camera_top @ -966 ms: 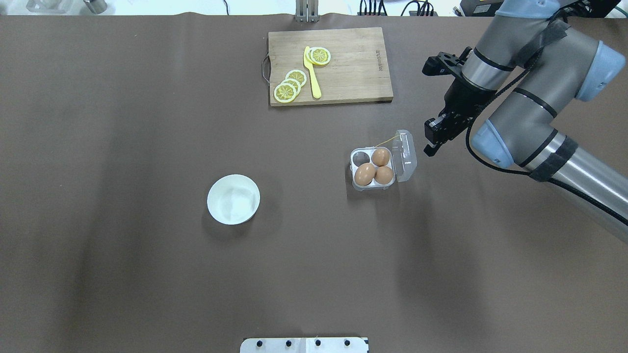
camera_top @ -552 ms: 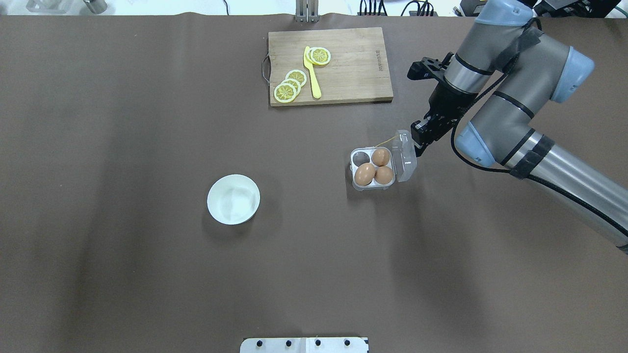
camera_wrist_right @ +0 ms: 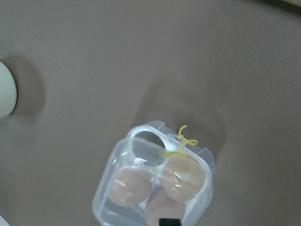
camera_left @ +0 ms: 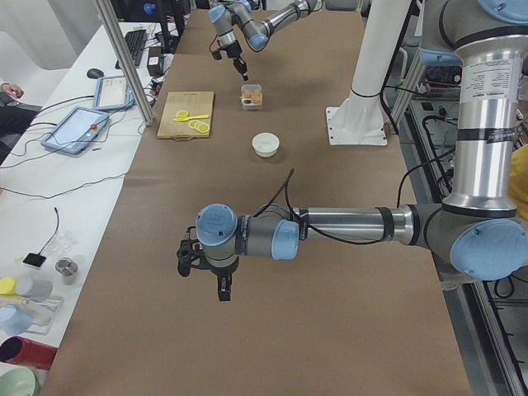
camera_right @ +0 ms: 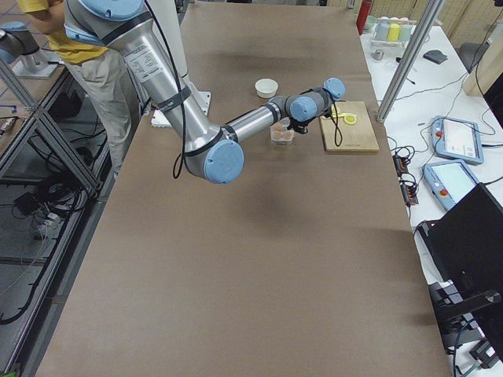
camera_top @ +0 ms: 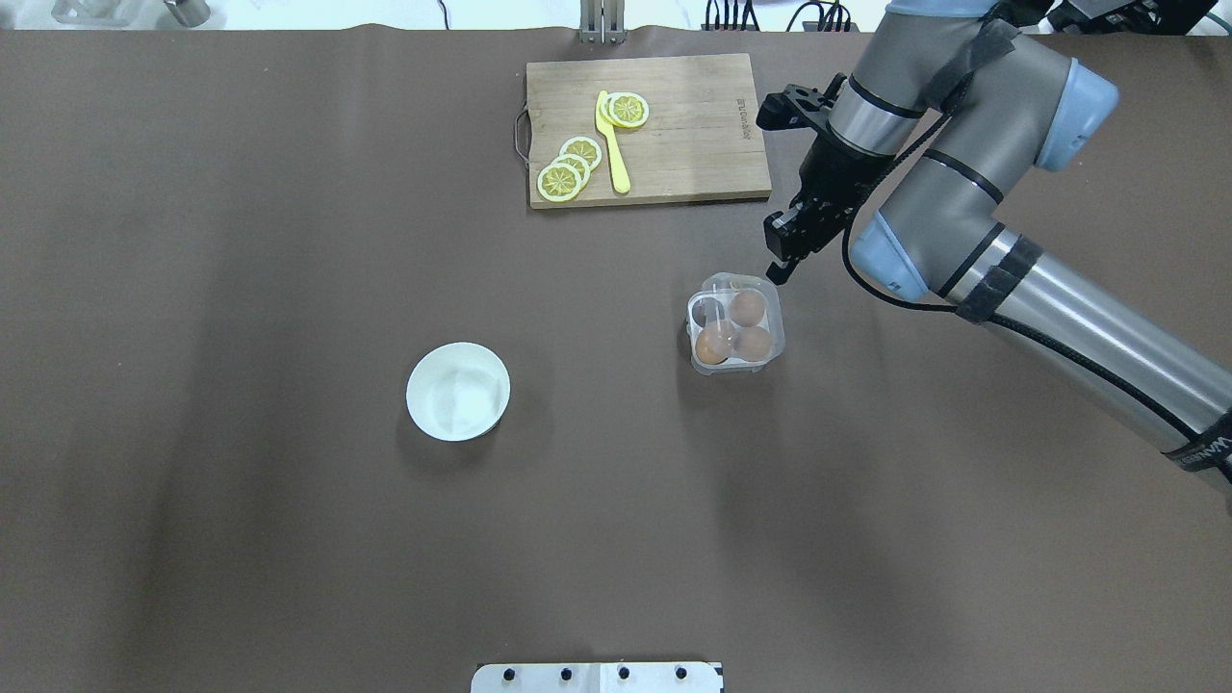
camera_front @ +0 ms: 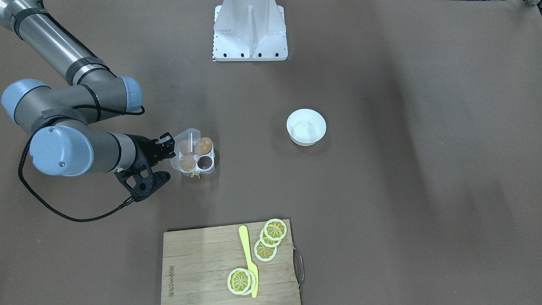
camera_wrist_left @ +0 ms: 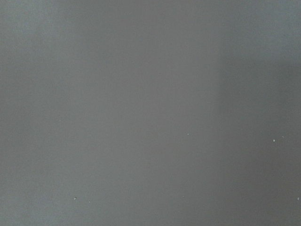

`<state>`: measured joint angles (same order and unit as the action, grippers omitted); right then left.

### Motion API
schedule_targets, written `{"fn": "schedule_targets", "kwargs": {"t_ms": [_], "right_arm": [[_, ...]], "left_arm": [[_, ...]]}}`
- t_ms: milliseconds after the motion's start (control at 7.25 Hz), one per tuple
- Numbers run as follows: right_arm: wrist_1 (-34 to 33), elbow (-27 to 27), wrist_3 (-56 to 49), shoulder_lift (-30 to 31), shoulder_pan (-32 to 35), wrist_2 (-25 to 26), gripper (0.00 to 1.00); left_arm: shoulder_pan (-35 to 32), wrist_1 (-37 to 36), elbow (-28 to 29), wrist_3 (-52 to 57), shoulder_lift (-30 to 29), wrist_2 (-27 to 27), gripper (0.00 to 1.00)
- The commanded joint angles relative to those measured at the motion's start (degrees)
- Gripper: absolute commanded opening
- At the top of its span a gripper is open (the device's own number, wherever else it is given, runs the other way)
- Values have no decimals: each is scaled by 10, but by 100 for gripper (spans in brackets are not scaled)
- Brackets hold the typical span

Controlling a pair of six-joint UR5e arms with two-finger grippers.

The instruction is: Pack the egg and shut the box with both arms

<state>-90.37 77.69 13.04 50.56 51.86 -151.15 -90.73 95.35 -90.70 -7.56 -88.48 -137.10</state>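
Nearest the robot you see the flat white base plate (camera_top: 597,677) with its row of dark bolt heads, set on the matte brown table (camera_top: 241,289). Towards the table's end on the robot's left, the left gripper (camera_left: 222,293) hangs over bare cloth; you cannot tell how its fingers stand. Further out sits the round, smooth white bowl (camera_top: 458,391). Beyond it, to the right, is the box (camera_top: 736,327), a small square of clear thin plastic with rounded corners. Its lid tilts over the cells, still partly raised. Under the lid are three smooth orange-brown eggs (camera_top: 747,308), and the fourth cell is empty. A thin yellow string (camera_wrist_right: 181,141) curls at the box's far edge. Just past that edge hovers the black right gripper (camera_top: 776,268), fingers drawn together with nothing between them. Farthest off lies the rectangular wooden cutting board (camera_top: 693,144), grain showing, carrying flat lemon slices (camera_top: 560,181) and a yellow plastic knife (camera_top: 612,154).
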Motion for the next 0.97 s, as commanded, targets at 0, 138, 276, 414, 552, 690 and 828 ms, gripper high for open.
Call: {"fn": "schedule_targets", "kwargs": {"t_ms": [0, 138, 276, 414, 552, 690, 828], "right_arm": [[-30, -10, 2, -50, 2, 3, 0], [-26, -7, 2, -49, 5, 20, 56], [-23, 0, 5, -46, 25, 37, 99], [-25, 6, 5, -37, 49, 38, 100], [-25, 24, 3, -8, 80, 38, 100], [-24, 52, 1, 29, 99, 57, 100], [-24, 91, -1, 76, 114, 116, 100]], "left_arm": [[-1, 0, 0, -1, 1, 0, 98], [0, 0, 0, -1, 1, 0, 98], [-1, 0, 0, -2, 1, 0, 98], [-1, 0, 0, -2, 2, 0, 98], [0, 0, 0, -3, 2, 0, 98], [0, -1, 0, -3, 0, 0, 98], [0, -1, 0, -3, -3, 1, 98]]}}
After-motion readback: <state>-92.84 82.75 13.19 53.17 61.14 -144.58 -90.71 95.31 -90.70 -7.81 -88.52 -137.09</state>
